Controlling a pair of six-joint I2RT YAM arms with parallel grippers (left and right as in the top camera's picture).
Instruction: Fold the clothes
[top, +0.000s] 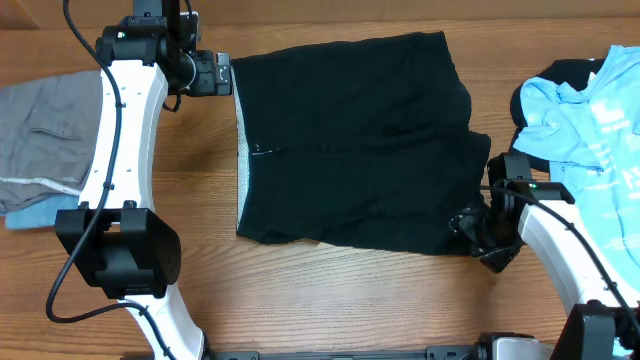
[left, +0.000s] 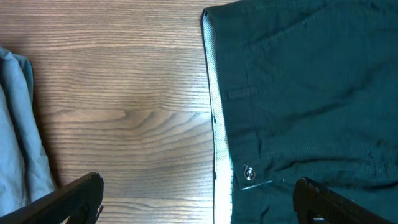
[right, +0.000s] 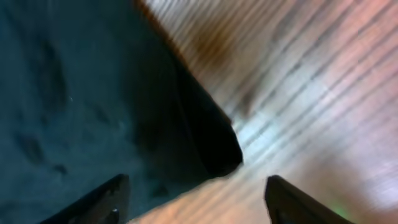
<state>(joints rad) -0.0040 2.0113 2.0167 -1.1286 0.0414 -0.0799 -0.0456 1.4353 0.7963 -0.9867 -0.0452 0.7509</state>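
Observation:
The black shorts (top: 350, 140) lie spread flat mid-table, their pale grey waistband (left: 219, 143) along the left edge. My left gripper (top: 232, 75) hovers at the waistband's far corner; in the left wrist view it (left: 199, 199) is open, straddling the waistband, one finger (left: 81, 196) over bare wood and the other over black cloth. My right gripper (top: 472, 232) is at the shorts' near right corner. In the right wrist view it (right: 199, 199) stands open, with the rounded leg corner (right: 211, 149) just ahead of the fingers and nothing gripped.
A light blue white-printed T-shirt (top: 590, 130) lies over a dark piece at the right edge. A grey garment (top: 45, 130) with a blue piece (top: 40, 212) under it lies at the left, also seen as grey cloth (left: 18, 137). Bare wooden table (top: 330, 290) runs along the front.

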